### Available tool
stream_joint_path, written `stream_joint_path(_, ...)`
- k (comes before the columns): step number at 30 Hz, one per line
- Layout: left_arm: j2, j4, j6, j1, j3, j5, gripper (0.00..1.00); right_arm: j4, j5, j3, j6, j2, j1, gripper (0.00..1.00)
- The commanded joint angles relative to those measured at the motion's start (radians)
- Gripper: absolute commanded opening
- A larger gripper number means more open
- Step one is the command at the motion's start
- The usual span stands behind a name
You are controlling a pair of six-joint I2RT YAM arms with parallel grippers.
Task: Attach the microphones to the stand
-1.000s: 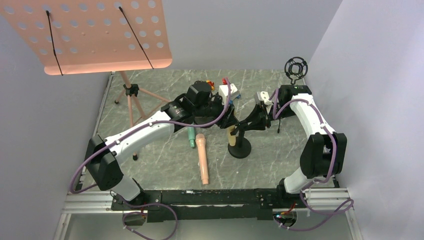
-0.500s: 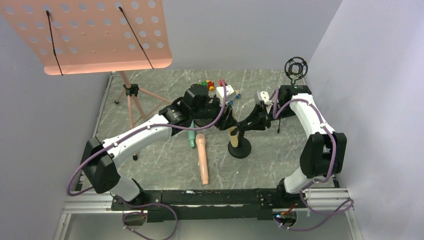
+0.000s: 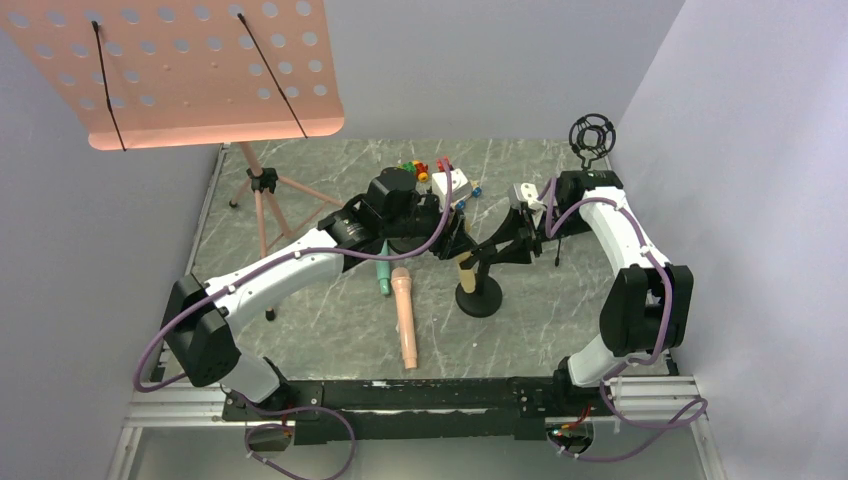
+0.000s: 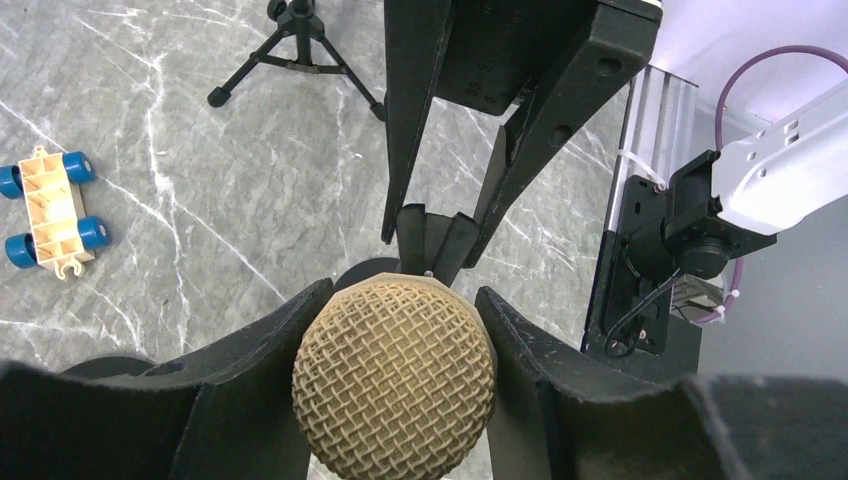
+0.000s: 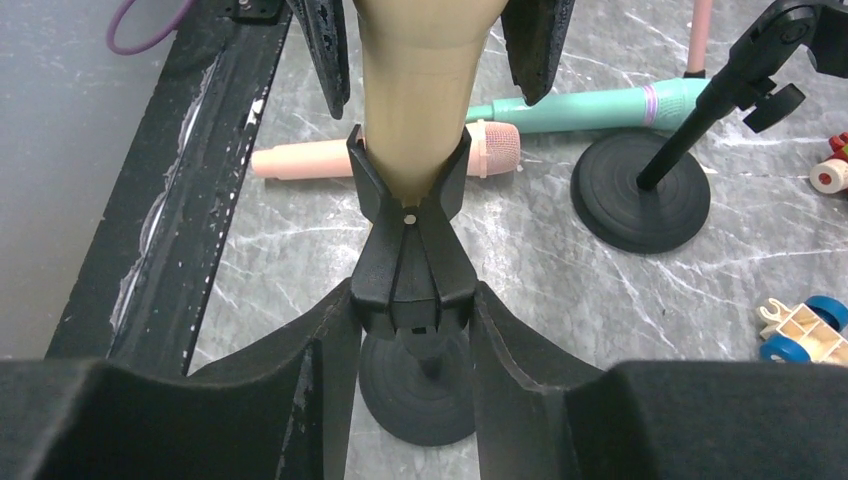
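The pale yellow microphone (image 5: 420, 90) stands tilted with its handle set into the clip (image 5: 410, 265) of the black round-based stand (image 3: 480, 298). My left gripper (image 4: 400, 295) is shut on its mesh head (image 4: 395, 375), a finger pressed to each side. My right gripper (image 5: 412, 295) sits round the clip from the other side, with both fingers against the clip's flanks. The peach-pink microphone (image 3: 405, 315) and the mint-green microphone (image 3: 383, 275) lie on the marble table left of the stand.
A second black stand (image 5: 645, 205) is close behind the first, and a shock-mount stand (image 3: 592, 135) stands at the back right. Toy cars (image 3: 455, 183) lie at the back centre. The pink music stand's tripod (image 3: 262, 200) is on the left.
The left arm has barely moved with the yellow microphone, and its handle still sits tilted in the clip. The right arm has barely moved.
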Motion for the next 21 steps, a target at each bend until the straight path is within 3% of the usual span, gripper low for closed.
stream_joint_path(1,-0.033,0.064,-0.019,-0.007,0.018,0.038,0.0,-0.014,-0.014,0.01,-0.043,0.008,0.005,0.44)
stream_joint_path(8,-0.03,0.067,-0.022,-0.007,0.018,0.041,0.0,-0.013,-0.016,0.002,-0.052,0.002,0.004,0.57)
stream_joint_path(12,-0.033,0.064,-0.021,-0.006,0.017,0.038,0.0,-0.013,-0.018,-0.003,-0.056,-0.005,0.004,0.76)
stream_joint_path(14,-0.035,0.063,-0.02,-0.007,0.017,0.037,0.0,-0.013,-0.021,-0.005,-0.056,-0.009,0.003,0.97)
stream_joint_path(18,-0.039,0.057,-0.02,-0.007,0.017,0.025,0.0,-0.013,-0.032,-0.005,-0.05,-0.013,-0.008,1.0)
stream_joint_path(19,-0.04,0.052,-0.022,-0.006,0.018,0.014,0.06,-0.013,-0.036,-0.004,-0.049,-0.015,-0.012,1.0)
stream_joint_path(21,-0.045,0.045,-0.024,-0.007,0.016,-0.009,0.3,-0.013,-0.047,-0.005,-0.047,-0.017,-0.026,1.0)
